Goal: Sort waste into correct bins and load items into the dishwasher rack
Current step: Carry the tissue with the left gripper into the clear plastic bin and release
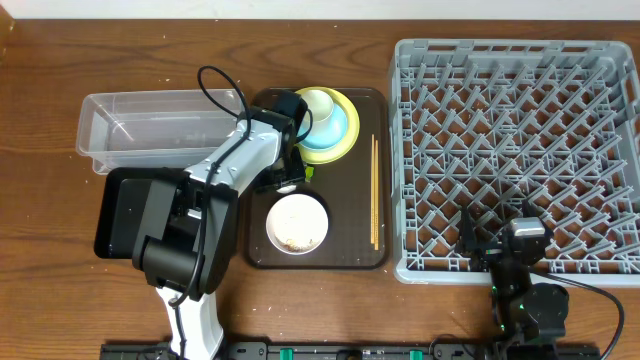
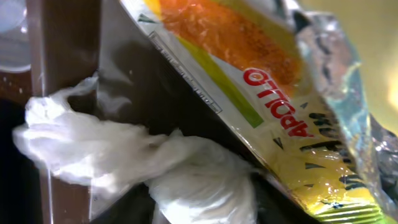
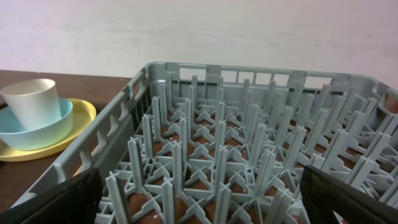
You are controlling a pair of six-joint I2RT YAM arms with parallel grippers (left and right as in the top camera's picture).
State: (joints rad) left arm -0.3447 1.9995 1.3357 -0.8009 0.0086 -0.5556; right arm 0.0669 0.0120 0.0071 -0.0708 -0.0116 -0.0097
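Now: left arm down on the litter, right arm parked at the rack

On the dark brown serving tray (image 1: 350, 252) the left gripper (image 1: 289, 177) is lowered just in front of the dish stack. Its wrist camera is filled by the green-and-orange snack wrapper (image 2: 249, 81), with the crumpled white tissue (image 2: 124, 155) lying against the wrapper's lower edge. Whether its fingers are apart or clamped on either piece cannot be told.

Behind them on the same tray sits the yellow plate (image 1: 347, 148), carrying the light blue bowl (image 1: 345, 125) with the cream cup (image 1: 318, 103) inside it. The white bowl (image 1: 272, 215) stands at the tray's near end with rice-like scraps (image 1: 295, 240) in it. The chopsticks (image 1: 375, 190) lie along the tray's right side.

The clear tub (image 1: 100, 130) and the black tray (image 1: 120, 215) sit on the worktop (image 1: 40, 60) left of the serving tray. The grey dishwasher rack (image 1: 400, 150) stands on the right. The right gripper (image 3: 199, 196) sits at its near edge, fingers (image 3: 56, 202) wide apart, gripping nothing.
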